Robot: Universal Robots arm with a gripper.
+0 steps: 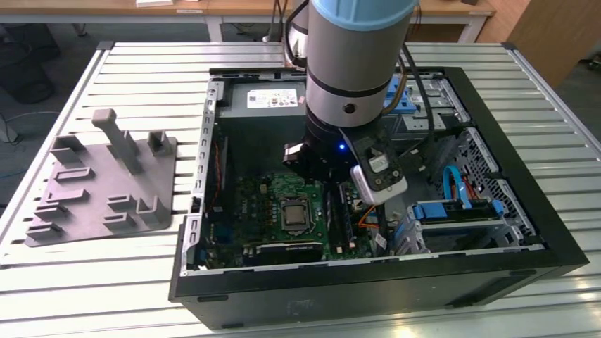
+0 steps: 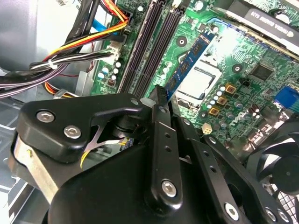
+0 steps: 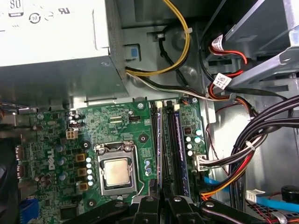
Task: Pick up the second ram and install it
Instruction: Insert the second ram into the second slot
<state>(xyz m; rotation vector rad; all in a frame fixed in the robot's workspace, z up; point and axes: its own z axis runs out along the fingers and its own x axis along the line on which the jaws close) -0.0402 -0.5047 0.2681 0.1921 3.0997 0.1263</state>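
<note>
The jaws pinch the second ram (image 2: 189, 58) by one end, holding it just over the motherboard (image 2: 243, 51) beside the long black slots (image 2: 149, 46). This is inside the open computer case (image 1: 376, 296) on the slatted worktop (image 1: 141, 63), with a grey tray (image 1: 103, 183) at the exterior view's left.

Slim blue-green second ram (image 2: 189, 64), held aloft

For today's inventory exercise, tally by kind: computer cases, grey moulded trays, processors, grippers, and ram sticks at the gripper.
computer case: 1
grey tray: 1
processor: 1
gripper: 1
second ram: 1
Total: 5
</note>
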